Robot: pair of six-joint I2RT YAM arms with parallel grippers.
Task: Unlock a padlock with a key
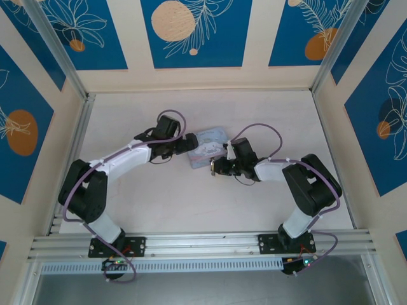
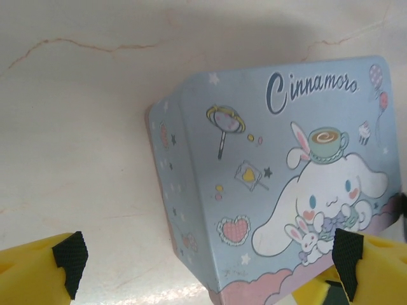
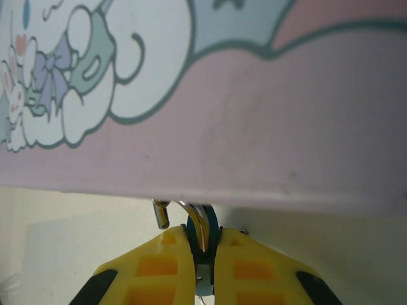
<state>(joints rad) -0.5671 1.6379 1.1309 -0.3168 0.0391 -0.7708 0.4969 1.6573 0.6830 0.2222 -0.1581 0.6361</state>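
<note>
Surface spreads pale and marbled under both arms, and near its middle sits the light-blue cartoon tin, white dog on the lid, pink band along one edge. Left hand is spread wide, one yellow finger at each lower corner of the wrist view. The tin's printed lid lies between and beyond them, and nothing is gripped. Whether the finger on the tin's side touches it, I can't tell. Now the right hand: pinched narrow, tips almost meeting, and clamped between them is the padlock. It's a tiny dark-blue body with its silvery shackle poking out past the tips. It sits just beside the tin's pink edge.
</note>
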